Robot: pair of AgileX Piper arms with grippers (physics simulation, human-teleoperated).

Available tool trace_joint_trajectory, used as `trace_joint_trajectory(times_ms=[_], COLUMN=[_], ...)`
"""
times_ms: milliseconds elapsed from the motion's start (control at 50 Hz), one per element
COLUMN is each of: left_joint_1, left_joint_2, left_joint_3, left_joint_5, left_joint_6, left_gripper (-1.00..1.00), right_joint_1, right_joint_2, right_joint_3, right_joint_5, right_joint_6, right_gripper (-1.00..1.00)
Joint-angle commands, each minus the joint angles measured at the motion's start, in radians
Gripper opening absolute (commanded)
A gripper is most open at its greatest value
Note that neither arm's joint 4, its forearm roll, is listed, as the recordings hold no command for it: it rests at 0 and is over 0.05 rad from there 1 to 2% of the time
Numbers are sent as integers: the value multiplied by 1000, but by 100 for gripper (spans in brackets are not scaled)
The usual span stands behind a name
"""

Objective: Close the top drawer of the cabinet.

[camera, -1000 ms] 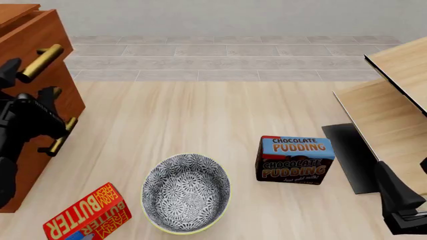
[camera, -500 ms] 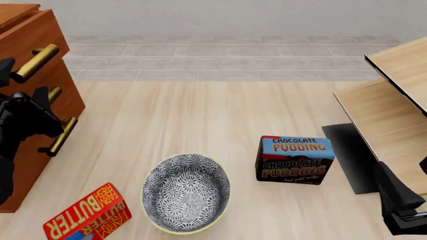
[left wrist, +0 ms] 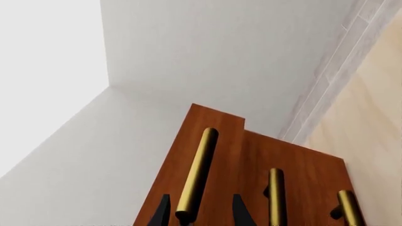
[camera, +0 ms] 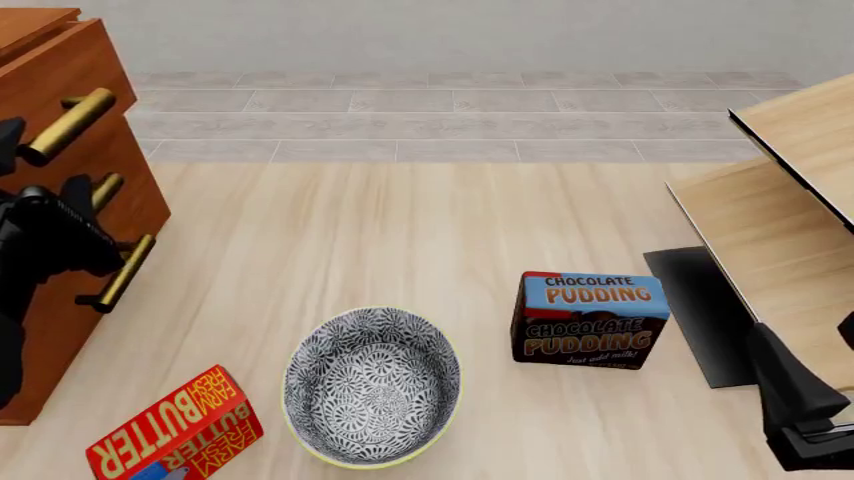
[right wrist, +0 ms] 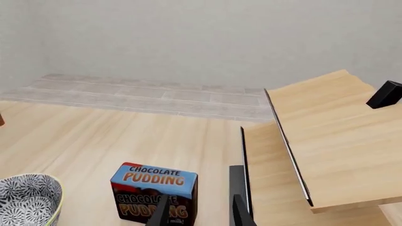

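The reddish-brown cabinet (camera: 94,230) stands at the left edge of the front view. Its top drawer (camera: 74,70) carries a brass bar handle (camera: 67,127) and still stands slightly proud of the two lower drawers. My left gripper (camera: 11,140) is at that handle. In the left wrist view the left gripper (left wrist: 201,212) is open, with one fingertip (left wrist: 164,209) on each side of the handle's near end (left wrist: 195,174). The top drawer front (left wrist: 223,155) is in the lower middle of that view. My right gripper (right wrist: 199,212) is open and empty, low at the front right (camera: 801,400).
A patterned bowl (camera: 371,385) sits front centre, with a chocolate pudding box (camera: 587,320) to its right and a red butter box (camera: 174,430) at front left. Pale light-wood furniture (camera: 787,220) stands at the right, close to my right arm.
The top drawer and its handle have moved a little left, into the cabinet. My left arm has followed it left. The right arm has not moved.
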Motion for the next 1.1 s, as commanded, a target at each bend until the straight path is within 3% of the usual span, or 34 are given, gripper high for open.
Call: trace_joint_trajectory(times_ms=[20, 1100], left_joint_1=[41, 96], left_joint_2=[-8, -16], left_joint_3=[6, 4], left_joint_5=[-7, -6], left_joint_6=[0, -9], left_gripper=[100, 100], right_joint_1=[4, 5], right_joint_2=[0, 0], right_joint_3=[0, 0], right_joint_5=[3, 2], right_joint_6=[-1, -4], right_gripper=[100, 100])
